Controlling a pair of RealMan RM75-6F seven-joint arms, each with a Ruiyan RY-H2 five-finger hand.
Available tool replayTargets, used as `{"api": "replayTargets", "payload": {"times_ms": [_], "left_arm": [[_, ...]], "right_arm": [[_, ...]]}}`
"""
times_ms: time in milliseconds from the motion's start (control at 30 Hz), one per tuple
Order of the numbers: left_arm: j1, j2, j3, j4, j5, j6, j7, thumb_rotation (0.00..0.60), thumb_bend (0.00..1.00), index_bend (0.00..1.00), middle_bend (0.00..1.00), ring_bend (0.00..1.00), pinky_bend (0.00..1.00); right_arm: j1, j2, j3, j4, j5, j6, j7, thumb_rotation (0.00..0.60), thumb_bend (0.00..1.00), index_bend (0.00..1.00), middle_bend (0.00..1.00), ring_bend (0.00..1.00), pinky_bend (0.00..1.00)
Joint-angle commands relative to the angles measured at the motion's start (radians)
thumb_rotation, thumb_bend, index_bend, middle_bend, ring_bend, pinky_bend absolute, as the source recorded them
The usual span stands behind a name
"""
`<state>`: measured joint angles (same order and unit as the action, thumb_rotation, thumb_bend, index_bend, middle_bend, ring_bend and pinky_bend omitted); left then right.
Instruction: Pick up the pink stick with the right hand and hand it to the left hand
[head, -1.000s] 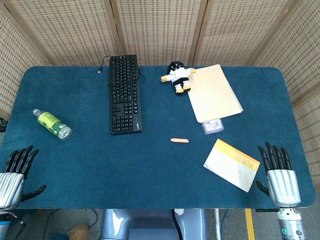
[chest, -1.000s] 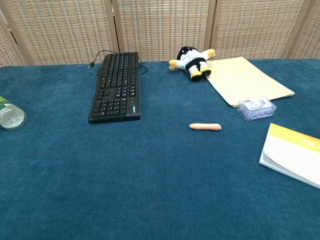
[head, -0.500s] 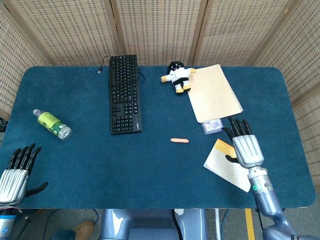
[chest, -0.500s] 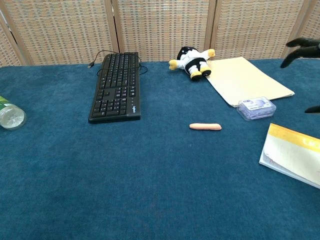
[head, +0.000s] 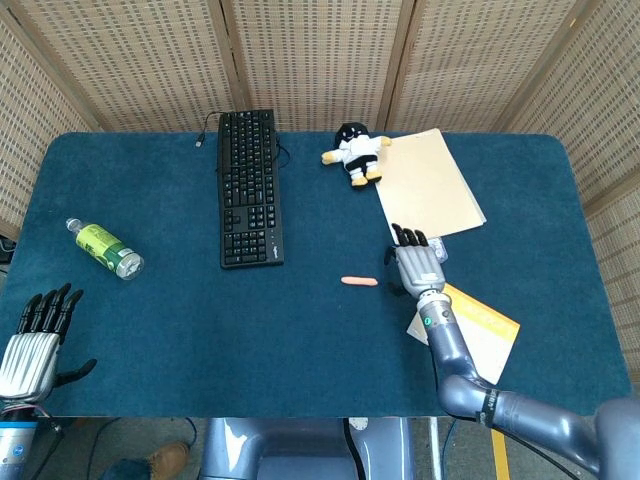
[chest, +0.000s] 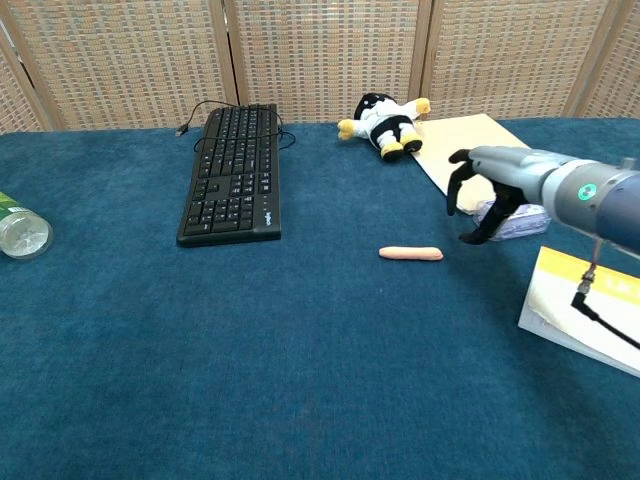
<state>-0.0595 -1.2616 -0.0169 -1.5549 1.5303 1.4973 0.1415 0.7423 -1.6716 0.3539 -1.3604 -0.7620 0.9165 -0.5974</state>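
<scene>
The pink stick (head: 359, 281) (chest: 410, 254) lies flat on the blue table, right of centre. My right hand (head: 415, 264) (chest: 485, 190) hovers just to the stick's right, fingers spread and pointing down, holding nothing. A small gap separates it from the stick. My left hand (head: 35, 335) stays at the near left table edge, fingers apart and empty; the chest view does not show it.
A black keyboard (head: 247, 187) lies left of the stick. A plush toy (head: 354, 153), a manila folder (head: 428, 184) and a small clear box (chest: 520, 218) sit at the back right. A yellow-and-white booklet (head: 480, 330) lies under the right forearm. A bottle (head: 104, 248) rests far left.
My right hand has swept from the near right table edge leftward over the booklet, now beside the stick. The left hand barely shifted. The stick has not moved.
</scene>
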Motion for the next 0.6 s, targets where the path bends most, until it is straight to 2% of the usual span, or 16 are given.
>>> {"api": "replayTargets", "payload": {"times_ms": [33,600], "left_arm": [[-0.003,-0.002,-0.001,0.001,-0.004,-0.006,0.003,0.600,0.00,0.00,0.00,0.00,0.00],[-0.006,-0.001,0.000,0.006,-0.015,-0.011,-0.002,0.600,0.00,0.00,0.00,0.00,0.00]], "right_arm": [[0.030,-0.041,-0.014,0.037,0.026,0.002,-0.017,0.600,0.43,0.48,0.03,0.00,0.00],[0.085,-0.136,-0.042,0.131,0.069,0.031,-0.010,0.600,0.47,0.49,0.04,0.00,0.00]]}}
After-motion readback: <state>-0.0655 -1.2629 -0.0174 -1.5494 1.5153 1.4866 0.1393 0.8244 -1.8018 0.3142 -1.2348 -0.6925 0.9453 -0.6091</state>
